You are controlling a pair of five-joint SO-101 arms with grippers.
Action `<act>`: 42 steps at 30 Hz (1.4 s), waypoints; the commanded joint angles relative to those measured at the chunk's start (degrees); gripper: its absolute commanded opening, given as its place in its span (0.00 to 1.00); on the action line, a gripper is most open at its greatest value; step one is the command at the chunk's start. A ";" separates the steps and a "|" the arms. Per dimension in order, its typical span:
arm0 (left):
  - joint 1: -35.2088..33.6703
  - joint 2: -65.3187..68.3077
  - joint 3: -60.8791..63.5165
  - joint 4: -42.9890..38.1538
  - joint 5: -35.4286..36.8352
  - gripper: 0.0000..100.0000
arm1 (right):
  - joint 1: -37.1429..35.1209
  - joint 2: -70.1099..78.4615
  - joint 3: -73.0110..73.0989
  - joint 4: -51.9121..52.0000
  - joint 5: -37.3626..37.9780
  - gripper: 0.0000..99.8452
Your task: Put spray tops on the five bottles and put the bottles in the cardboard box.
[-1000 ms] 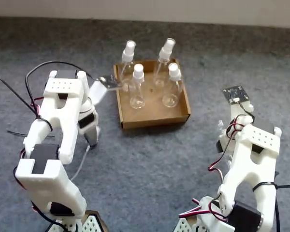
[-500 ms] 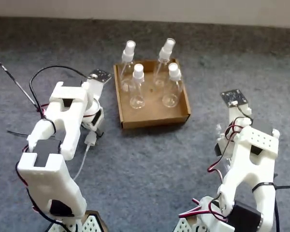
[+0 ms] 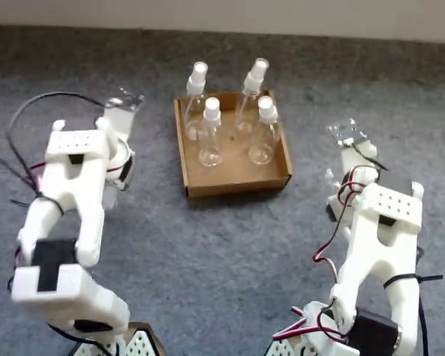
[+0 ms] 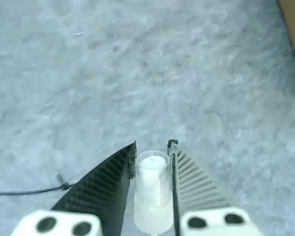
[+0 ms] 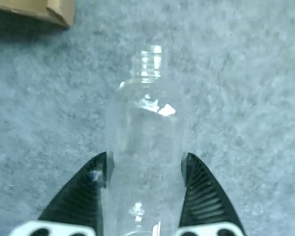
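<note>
Spray top (image 4: 152, 191) sits clamped between the fingers of the left hand (image 4: 152, 148), its end reaching nearly to the fingertips. That arm has swung away from the cardboard box (image 3: 237, 185) since a second ago, when its hand hung just beside the box's wall; now the box lies well off to the hand's side. The right hand (image 5: 146, 163) grips a clear bottle (image 5: 145, 113) by the body, open neck ahead of the fingers, over the grey worktop (image 3: 222, 245); it has edged slightly toward the box. Four capped bottles (image 3: 210, 133) stand in the box.
</note>
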 commanded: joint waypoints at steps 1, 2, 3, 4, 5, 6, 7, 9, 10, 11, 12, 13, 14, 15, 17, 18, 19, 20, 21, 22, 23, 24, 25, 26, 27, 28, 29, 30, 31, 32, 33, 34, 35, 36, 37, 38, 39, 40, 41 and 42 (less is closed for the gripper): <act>-2.95 -11.82 3.47 3.16 0.18 0.00 | 6.73 0.04 -1.89 0.31 3.08 0.01; -3.21 -13.76 4.97 3.16 0.09 0.00 | 9.45 0.48 -1.10 -0.84 3.08 0.01; -3.30 -15.78 6.64 3.08 0.09 0.00 | 11.82 1.36 -0.40 -2.68 2.99 0.01; -3.21 -17.71 8.04 3.08 0.18 0.00 | 13.58 2.51 0.22 -5.05 2.99 0.01; -3.03 -19.56 9.19 2.99 0.35 0.00 | 14.81 4.09 0.66 -7.25 2.99 0.01; -2.51 -21.58 10.24 2.99 0.44 0.00 | 15.78 5.85 1.10 -9.01 2.99 0.01; -1.63 -23.43 11.12 2.99 0.53 0.00 | 16.40 7.87 1.10 -10.15 2.99 0.01; -0.04 -26.68 12.53 3.25 1.14 0.00 | 17.27 11.65 1.01 -10.59 2.99 0.01; 0.57 -28.09 13.32 3.25 2.81 0.00 | 17.36 13.05 1.01 -10.59 2.99 0.01; 1.27 -29.32 13.93 3.25 4.31 0.00 | 17.45 14.46 1.01 -10.59 2.90 0.01; 1.71 -30.37 14.55 3.08 5.45 0.00 | 17.45 15.69 1.01 -10.59 2.90 0.01; 2.42 -31.25 15.16 2.90 6.24 0.00 | 17.45 16.40 1.01 -10.59 2.90 0.01; 3.30 -31.96 15.96 2.90 6.95 0.00 | 17.45 16.92 1.01 -10.59 2.90 0.01; 4.35 -32.48 16.75 2.90 8.00 0.00 | 17.45 17.10 1.01 -10.59 2.90 0.02; 6.73 -33.01 18.15 2.81 10.02 0.00 | 17.63 16.92 1.19 -10.51 2.90 0.05; 7.96 -33.10 18.68 2.64 10.55 0.00 | 17.63 16.57 1.36 -10.51 2.90 0.09; 9.10 -33.27 19.21 2.11 10.99 0.00 | 17.63 16.04 1.36 -10.42 2.81 0.12; 9.80 -33.27 19.65 1.58 10.99 0.00 | 17.63 15.43 1.36 -9.71 2.73 0.15; 10.15 -33.27 20.00 1.05 10.99 0.00 | 17.45 14.55 1.27 -8.75 2.02 0.17; 10.33 -33.27 20.35 0.62 10.99 0.00 | 17.27 13.58 1.10 -7.69 1.49 0.18; 10.33 -33.27 20.53 0.35 10.99 0.00 | 17.10 12.53 1.01 -6.73 0.97 0.18; 10.33 -33.27 20.79 0.35 10.99 0.00 | 17.01 11.56 0.92 -5.85 0.88 0.18; 10.33 -33.27 21.05 0.35 10.99 0.00 | 16.31 10.51 0.66 -5.58 0.26 0.18; 10.33 -33.27 21.05 0.35 10.99 0.00 | 15.16 9.80 -0.31 -5.23 -0.88 0.18; 10.33 -33.27 21.14 0.35 10.99 0.00 | 14.11 9.27 -1.36 -4.26 -2.11 0.18; 10.24 -33.27 21.14 0.35 10.99 0.00 | 13.05 9.19 -2.33 -2.95 -2.90 0.19; 10.24 -33.27 21.14 0.35 10.99 0.00 | 12.09 9.71 -3.30 -1.36 -3.25 0.19; 10.24 -33.27 21.14 0.44 10.99 0.00 | 11.30 10.42 -4.62 0.22 -3.34 0.19; 10.24 -33.27 21.14 0.53 10.99 0.00 | 10.68 11.56 -5.85 1.19 -3.43 0.19; 10.24 -33.27 21.49 0.53 10.99 0.00 | 10.33 12.97 -7.16 1.80 -3.43 0.19; 10.24 -33.36 21.93 0.35 10.99 0.00 | 10.07 14.73 -8.57 2.42 -3.43 0.19; 10.24 -33.36 22.29 0.35 10.99 0.00 | 10.07 16.48 -10.24 3.03 -3.52 0.19; 10.24 -33.36 22.64 0.35 10.90 0.00 | 9.98 18.24 -12.00 4.26 -3.52 0.20; 10.24 -33.36 22.64 0.35 10.90 0.00 | 9.98 20.18 -13.76 5.76 -3.52 0.21; 10.24 -33.36 22.64 0.35 10.90 0.00 | 9.98 21.93 -15.43 7.08 -3.52 0.23; 10.24 -33.36 22.55 0.35 10.90 0.00 | 9.98 23.52 -17.01 8.31 -3.43 0.25; 10.24 -33.36 22.46 0.35 10.90 0.00 | 9.98 24.84 -18.33 9.36 -3.25 0.26; 10.24 -33.36 22.37 0.35 10.99 0.00 | 9.89 25.80 -19.65 10.07 -3.16 0.27; 10.24 -33.36 22.37 0.35 10.99 0.00 | 9.80 26.42 -20.79 10.42 -3.16 0.28; 10.24 -33.36 22.37 0.35 10.99 0.00 | 9.36 26.77 -21.85 10.86 -3.25 0.28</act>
